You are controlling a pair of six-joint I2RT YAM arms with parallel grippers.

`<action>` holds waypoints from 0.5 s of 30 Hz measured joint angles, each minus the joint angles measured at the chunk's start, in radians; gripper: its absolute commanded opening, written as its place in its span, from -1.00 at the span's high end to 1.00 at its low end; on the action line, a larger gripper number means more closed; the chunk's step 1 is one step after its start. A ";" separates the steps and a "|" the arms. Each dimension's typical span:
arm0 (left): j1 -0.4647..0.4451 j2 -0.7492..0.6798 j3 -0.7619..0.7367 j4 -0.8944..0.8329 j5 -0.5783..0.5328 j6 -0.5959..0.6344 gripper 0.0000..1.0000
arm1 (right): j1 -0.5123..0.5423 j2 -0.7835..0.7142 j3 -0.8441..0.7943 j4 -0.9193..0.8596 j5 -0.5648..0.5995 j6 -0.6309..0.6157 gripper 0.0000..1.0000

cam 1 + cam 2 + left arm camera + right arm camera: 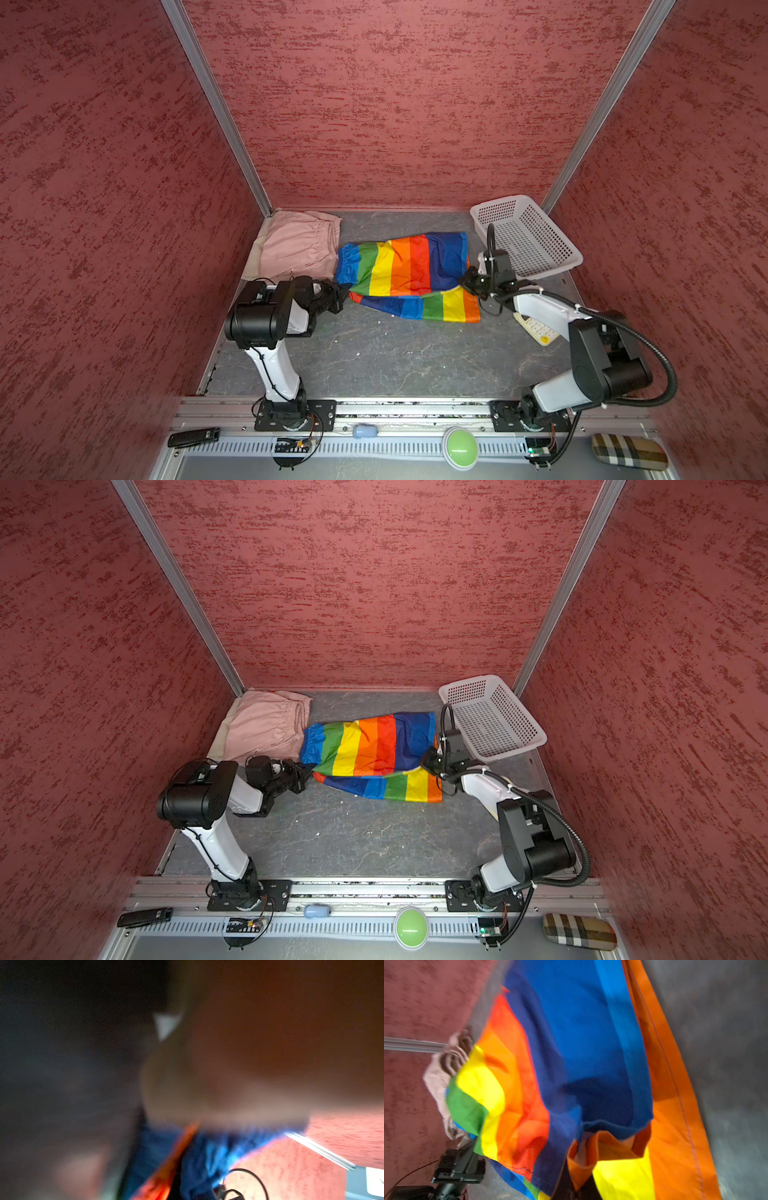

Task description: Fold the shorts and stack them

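Rainbow shorts (405,270) lie half folded in the middle of the bench (374,357). A white basket (536,249) sits back right. Pink shorts (297,245) lie on a beige pair (253,259) back left. Left fingers (340,296) and right fingers (467,281) are clamped on opposite ends of the rainbow shorts.
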 measured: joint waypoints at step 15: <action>0.023 -0.394 0.038 -0.576 0.027 0.245 1.00 | 0.004 -0.367 -0.207 -0.132 -0.013 -0.067 1.00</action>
